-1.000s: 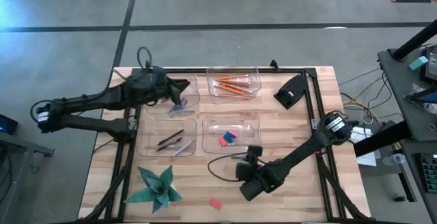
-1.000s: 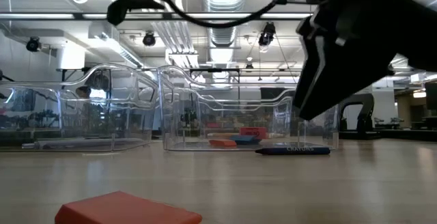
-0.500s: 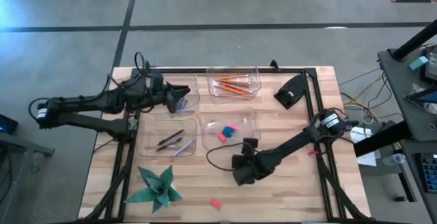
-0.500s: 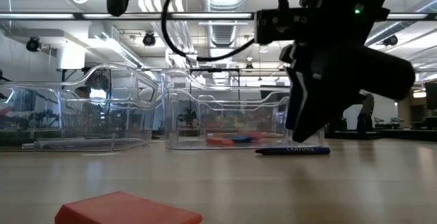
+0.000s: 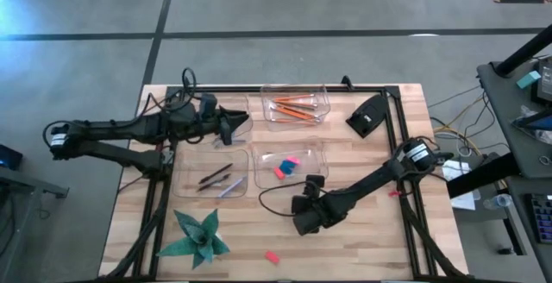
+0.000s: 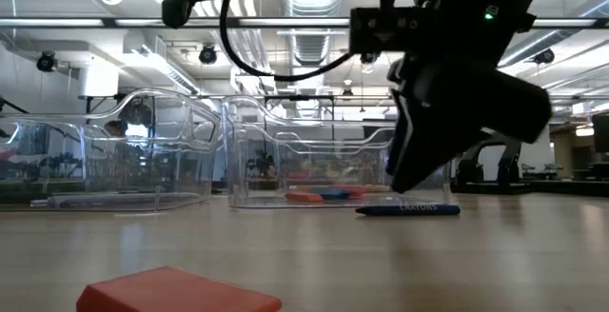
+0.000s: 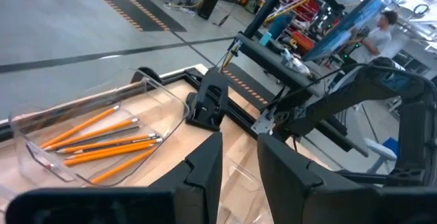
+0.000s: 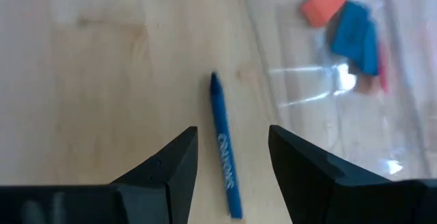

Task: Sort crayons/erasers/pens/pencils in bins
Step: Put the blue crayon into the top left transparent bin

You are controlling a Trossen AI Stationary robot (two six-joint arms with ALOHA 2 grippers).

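The right claw (image 8: pixel 229 166) hangs open over the wooden surface (image 5: pixel 371 248), its two dark fingers (image 8: pixel 171 166) straddling a blue crayon (image 8: pixel 225 156) that lies flat on the wood just beside the clear bin (image 5: pixel 323 158) holding the pink and blue erasers (image 5: pixel 285 172). In the low view the same crayon (image 6: pixel 407 209) rests directly beneath the claw, not yet touched. It looks like a light, stiff wax stick in a paper wrapper: easy to lift, but round, so it may roll away if one finger meets it first, and brittle enough to snap under a hard squeeze. A pinch across the wrapped middle seems the best hold, with the fingers coming down on either side at once and closing gently. Its pointed tip faces away from the wrist and is best left alone. Farther off, the left claw (image 7: pixel 239 169) hovers over the bin (image 5: pixel 246 126) at the far left of the surface, its fingers standing a little apart with nothing visible between them. Next to it sits the bin of orange pencils (image 5: pixel 293 108); the pens (image 5: pixel 216 178) lie in the near left bin. One red eraser (image 5: pixel 272 256) lies loose near the front edge, close to a green paper star (image 5: pixel 198 235).
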